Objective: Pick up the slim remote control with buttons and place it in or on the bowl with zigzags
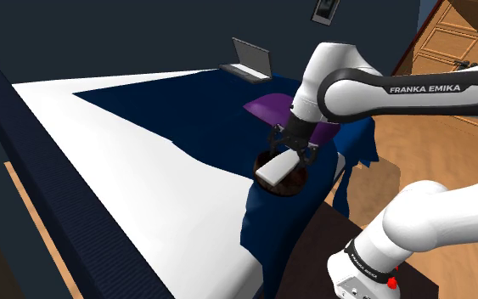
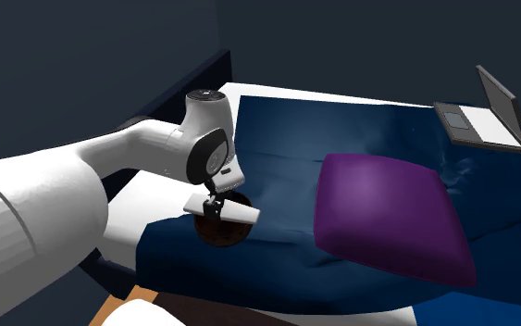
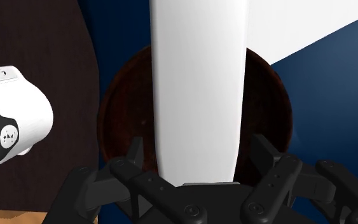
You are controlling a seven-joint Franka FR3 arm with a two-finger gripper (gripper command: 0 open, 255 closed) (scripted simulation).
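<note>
The slim remote point(image 3: 199, 83), drawn plain white with no buttons showing, lies over the dark brown bowl point(image 3: 279, 102), reaching past its rim. My gripper point(image 3: 199, 153) is open, and its black fingers point(image 3: 266, 153) stand a little off the remote's two sides. In the shoulder view the remote point(image 1: 278, 167) rests tilted on the bowl point(image 1: 289, 184) directly under the gripper point(image 1: 292, 149). From the second exterior view the gripper point(image 2: 214, 196) hangs just above the remote point(image 2: 223, 211) and the bowl point(image 2: 223, 231). I see no zigzag pattern on the bowl.
The bowl sits at the corner of a bed with a dark blue blanket point(image 1: 186, 102) and a white sheet point(image 1: 126, 170). A purple pillow point(image 2: 388, 213) lies close beside it. An open laptop point(image 2: 485, 116) is at the far end. The arm's base point(image 1: 373, 263) stands nearby.
</note>
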